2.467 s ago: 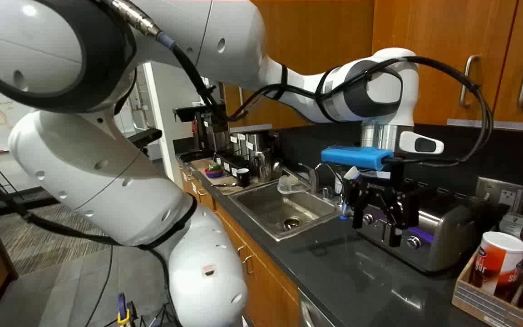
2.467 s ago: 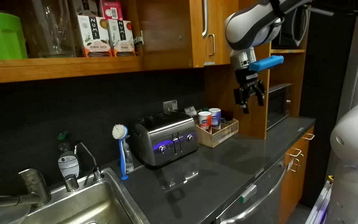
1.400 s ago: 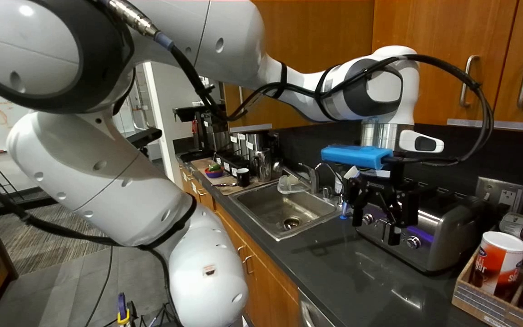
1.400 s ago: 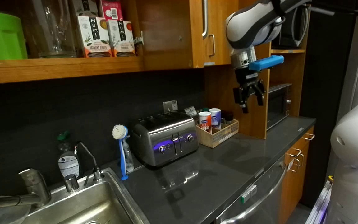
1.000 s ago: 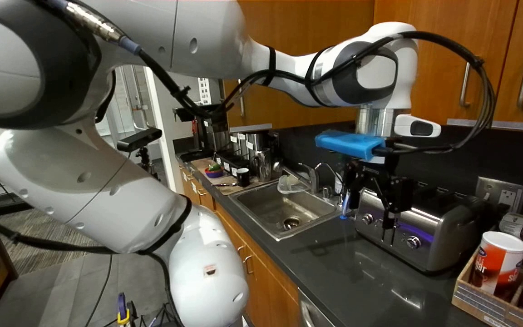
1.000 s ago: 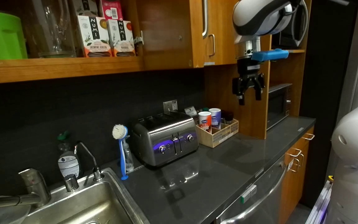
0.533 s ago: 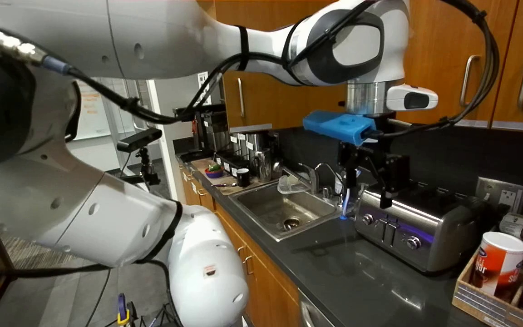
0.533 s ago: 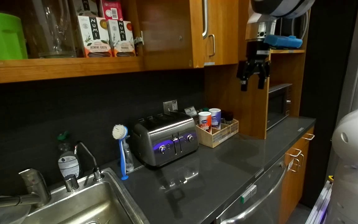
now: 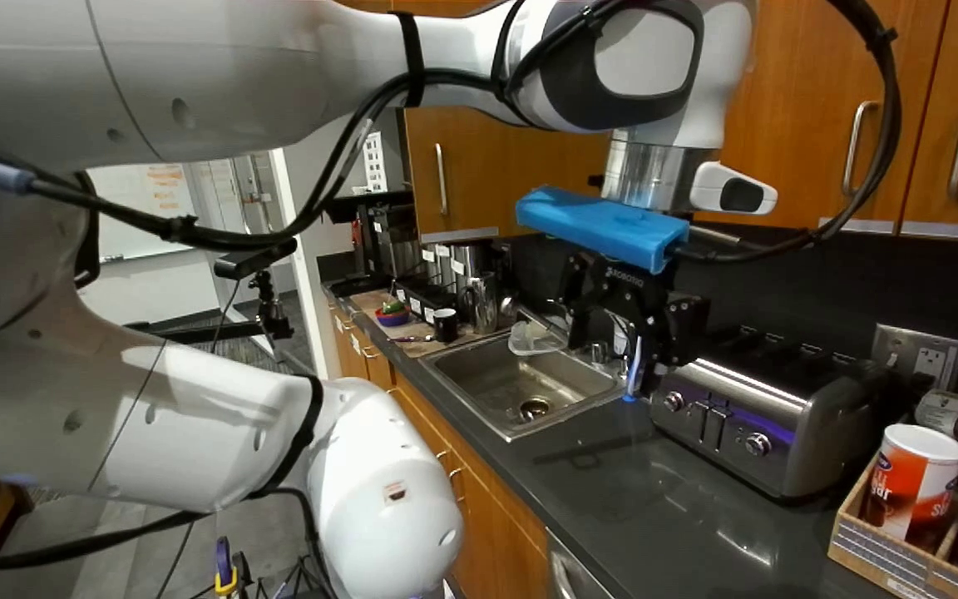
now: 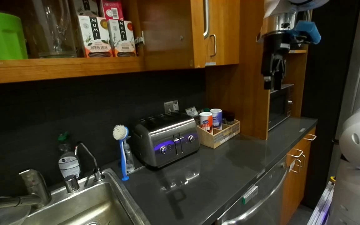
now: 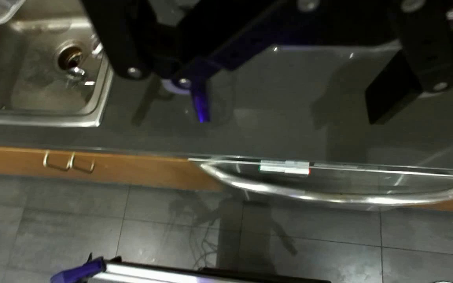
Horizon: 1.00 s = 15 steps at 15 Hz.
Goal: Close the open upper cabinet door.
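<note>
The upper cabinet door stands open, a brown wood panel. Its inner face shows in an exterior view, swung out from the shelf. Its outer face with a bar handle shows in an exterior view, partly hidden by my arm. My gripper points down, open and empty, and hangs lower than the door's bottom edge. In an exterior view the gripper is to the right of the door, apart from it. In the wrist view the gripper has its fingers wide apart above the counter. The door does not show there.
A toaster and a wooden box with canisters stand on the counter under the cabinets. The sink is at the left. Closed neighbouring doors are on the right. The open shelf holds tea boxes and a green cup.
My arm first stays nearly still, then rises. The gripper lifts, shifts left in one exterior view and right in the other, and turns about its vertical axis. The door has not moved.
</note>
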Available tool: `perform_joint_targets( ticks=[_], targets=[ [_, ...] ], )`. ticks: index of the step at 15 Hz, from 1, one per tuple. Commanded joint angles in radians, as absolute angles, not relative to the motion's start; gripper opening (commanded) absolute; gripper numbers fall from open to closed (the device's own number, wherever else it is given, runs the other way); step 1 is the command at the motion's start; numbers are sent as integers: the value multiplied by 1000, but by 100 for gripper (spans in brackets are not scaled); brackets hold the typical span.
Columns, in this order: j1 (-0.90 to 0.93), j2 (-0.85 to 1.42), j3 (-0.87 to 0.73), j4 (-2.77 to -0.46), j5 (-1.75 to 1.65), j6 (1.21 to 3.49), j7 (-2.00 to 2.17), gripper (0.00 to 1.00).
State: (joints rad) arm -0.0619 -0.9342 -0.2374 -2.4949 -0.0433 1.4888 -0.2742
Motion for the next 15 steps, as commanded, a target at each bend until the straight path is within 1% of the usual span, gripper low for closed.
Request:
perform_joint_targets(
  ticks=[1, 4, 6, 11, 15],
  targets=[
    [-6, -901, -278, -2433, -23, 1331, -385, 100],
    [31, -895, -310, -2406, -4, 1248, -458, 100],
    [46, -896, -328, -2396, 38, 1231, -483, 100],
    [33, -945, -354, -2412, 272, 1314, -484, 100],
    [29, -959, -344, -2418, 398, 1360, -515, 100]
  ],
)
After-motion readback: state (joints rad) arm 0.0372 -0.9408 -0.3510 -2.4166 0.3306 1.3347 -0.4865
